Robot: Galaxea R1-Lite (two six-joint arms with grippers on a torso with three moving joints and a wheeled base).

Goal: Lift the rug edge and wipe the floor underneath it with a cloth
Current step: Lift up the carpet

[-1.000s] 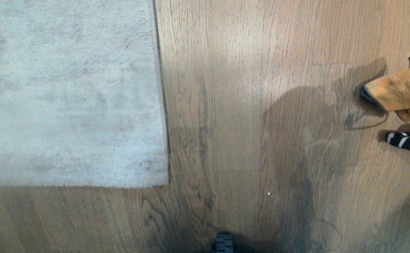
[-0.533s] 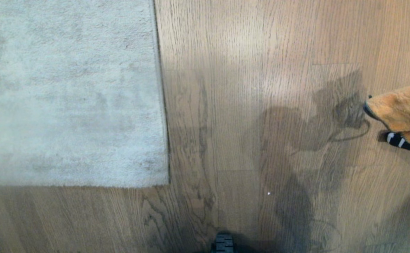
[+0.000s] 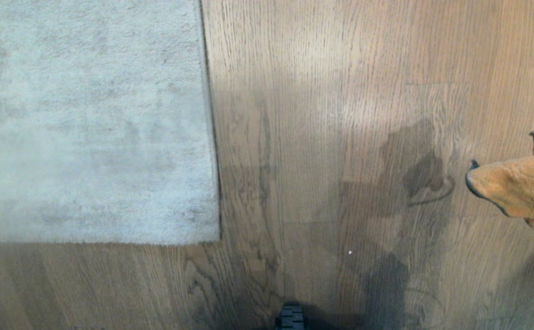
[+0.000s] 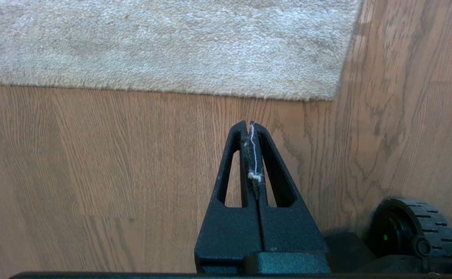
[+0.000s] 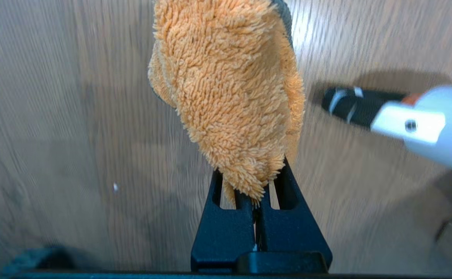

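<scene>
The pale grey rug [image 3: 88, 119] lies flat on the brown wood floor [image 3: 317, 137]; its straight rug edge [image 3: 213, 137] ends in a square corner [image 3: 218, 237]. At the head view's right border hangs the orange cloth [image 3: 519, 190], above the floor. My right gripper [image 5: 255, 186] is shut on the cloth [image 5: 230, 85], which covers its fingertips. My left gripper [image 4: 250, 126] is shut with only lint threads between its fingers, parked low over bare floor a short way from the rug corner [image 4: 332, 95].
A black-and-white striped handle [image 5: 350, 106] on a white body [image 5: 427, 124] lies on the floor beside the cloth. My base's wheel [image 4: 408, 221] sits near the left gripper. A small white speck [image 3: 350, 252] lies on the planks.
The cloth has travelled down the right border of the head view, towards me, and its shadow moved with it. The striped handle no longer shows in that view. The rug has not moved.
</scene>
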